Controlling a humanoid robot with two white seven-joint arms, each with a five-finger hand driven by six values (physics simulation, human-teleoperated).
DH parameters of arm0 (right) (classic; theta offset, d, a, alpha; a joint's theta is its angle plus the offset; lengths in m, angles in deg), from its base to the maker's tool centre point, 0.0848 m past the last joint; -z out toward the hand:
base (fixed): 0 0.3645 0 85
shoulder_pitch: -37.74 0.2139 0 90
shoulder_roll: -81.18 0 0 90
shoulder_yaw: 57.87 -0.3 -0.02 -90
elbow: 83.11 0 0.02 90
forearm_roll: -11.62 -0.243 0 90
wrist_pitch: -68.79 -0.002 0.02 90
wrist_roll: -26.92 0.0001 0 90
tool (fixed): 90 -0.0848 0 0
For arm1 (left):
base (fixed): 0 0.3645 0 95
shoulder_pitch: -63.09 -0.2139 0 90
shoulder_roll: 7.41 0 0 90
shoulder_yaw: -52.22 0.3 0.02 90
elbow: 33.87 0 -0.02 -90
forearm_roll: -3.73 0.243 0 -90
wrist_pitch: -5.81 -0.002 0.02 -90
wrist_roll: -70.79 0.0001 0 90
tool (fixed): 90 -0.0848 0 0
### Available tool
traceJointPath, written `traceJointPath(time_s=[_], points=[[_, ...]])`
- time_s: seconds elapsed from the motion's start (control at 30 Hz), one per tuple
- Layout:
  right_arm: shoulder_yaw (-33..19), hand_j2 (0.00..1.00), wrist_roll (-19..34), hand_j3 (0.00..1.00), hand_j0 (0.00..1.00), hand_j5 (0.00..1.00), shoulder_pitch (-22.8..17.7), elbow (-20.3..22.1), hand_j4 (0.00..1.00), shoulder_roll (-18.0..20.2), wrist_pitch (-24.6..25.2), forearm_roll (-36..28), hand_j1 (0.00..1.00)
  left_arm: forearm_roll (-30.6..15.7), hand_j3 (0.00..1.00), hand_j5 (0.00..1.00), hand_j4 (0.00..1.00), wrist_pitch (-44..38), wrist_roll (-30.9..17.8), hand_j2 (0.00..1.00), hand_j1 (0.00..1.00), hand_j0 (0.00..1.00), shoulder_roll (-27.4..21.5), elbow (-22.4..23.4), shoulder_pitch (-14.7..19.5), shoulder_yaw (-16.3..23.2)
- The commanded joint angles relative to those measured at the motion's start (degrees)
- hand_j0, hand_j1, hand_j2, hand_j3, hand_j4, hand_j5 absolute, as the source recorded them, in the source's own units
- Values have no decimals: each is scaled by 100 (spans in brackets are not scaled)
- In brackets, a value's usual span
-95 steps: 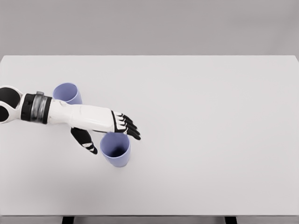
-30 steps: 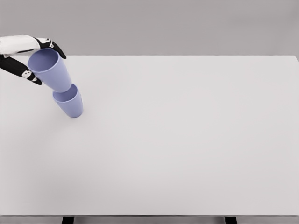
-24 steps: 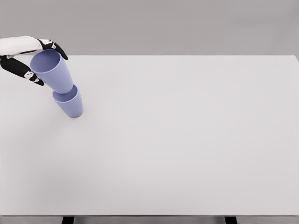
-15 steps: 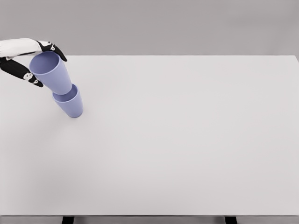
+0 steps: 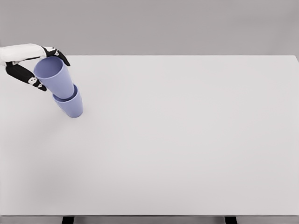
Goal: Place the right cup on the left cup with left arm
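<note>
Item one: a white surface [image 5: 187, 140], filling most of the head view under a grey backdrop. Item two: a lower cup [image 5: 70, 105], pale blue-violet, standing upright near the surface's far left corner, its mouth facing up. Item three: an upper cup [image 5: 55, 76], same colour, sitting partway into the lower cup's mouth, its base hidden inside and its open rim tilting up and to the left. Item four: the left hand [image 5: 33, 65], white with black fingers [image 5: 60, 55], reaching in from the picture's left edge and gripping the upper cup near its rim; the fingers are wrapping over the far side while the thumb [image 5: 29, 79] is pressing on the near side. The two cups are touching, one nested into the other, well apart from the surface's right half.
</note>
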State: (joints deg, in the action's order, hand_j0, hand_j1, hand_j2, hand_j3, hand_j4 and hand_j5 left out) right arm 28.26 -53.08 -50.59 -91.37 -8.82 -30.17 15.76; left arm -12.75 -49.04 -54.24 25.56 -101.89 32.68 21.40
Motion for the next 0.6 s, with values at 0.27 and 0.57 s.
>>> traceJointPath(time_s=[0.27, 0.57], points=[[1, 100, 1, 100, 100, 100, 0, 0, 100, 0, -1, 0, 100, 66, 85, 85, 85, -15, 3, 85, 85, 85, 68, 70, -114, -21], [1, 100, 1, 100, 100, 100, 0, 0, 100, 0, -1, 8, 100, 66, 100, 100, 100, -15, 3, 100, 100, 100, -37, -228, -167, -127]])
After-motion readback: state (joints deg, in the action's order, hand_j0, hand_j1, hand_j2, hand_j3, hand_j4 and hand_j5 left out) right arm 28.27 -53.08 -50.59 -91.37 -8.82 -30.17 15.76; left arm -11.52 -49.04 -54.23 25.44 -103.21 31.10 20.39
